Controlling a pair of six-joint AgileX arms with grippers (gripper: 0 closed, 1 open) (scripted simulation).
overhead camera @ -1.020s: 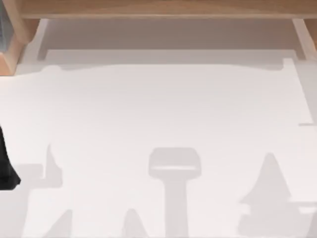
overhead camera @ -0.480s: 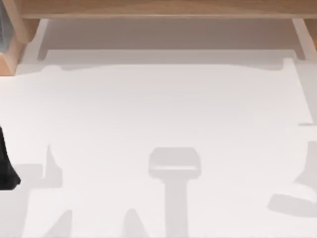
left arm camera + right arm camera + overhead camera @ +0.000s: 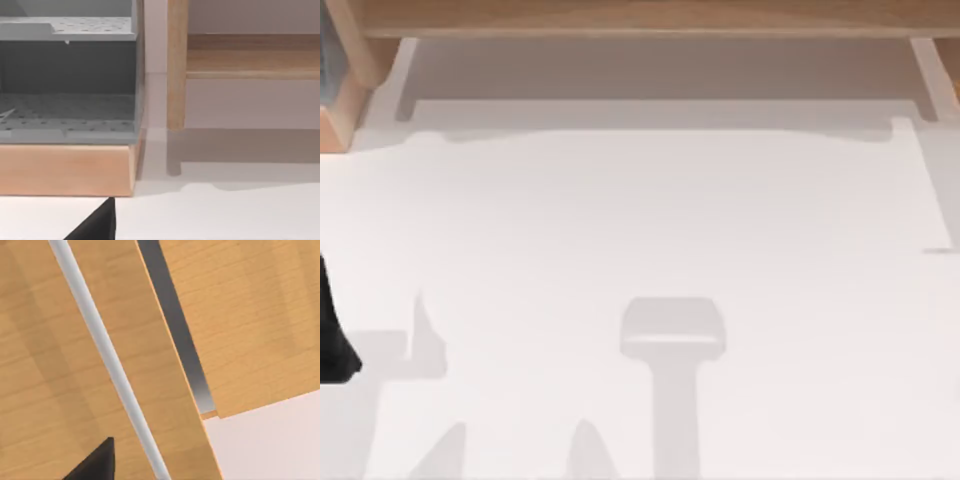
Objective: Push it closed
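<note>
Left arm point(image 3: 332, 330) parked at the table's point(image 3: 640, 230) left edge; its jaw state cannot be told. Grey perforated rack point(image 3: 67, 80) on a wooden base ahead of it. Right gripper point(image 3: 92, 462) close against a wooden drawer front point(image 3: 60, 365) with a silver bar handle point(image 3: 107, 360), a dark gap beside the front; jaw state cannot be told.

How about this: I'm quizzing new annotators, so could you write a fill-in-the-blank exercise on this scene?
1. The right end effector faces a bar handle fixed to a ___ panel.
2. Between that panel and the neighbouring panel runs a dark ___.
3. In the left wrist view, the grey perforated shelves rest on a ___ base.
4. The left arm is parked at the table's ___ edge.

Missing words: wooden; gap; wooden; left.
</note>
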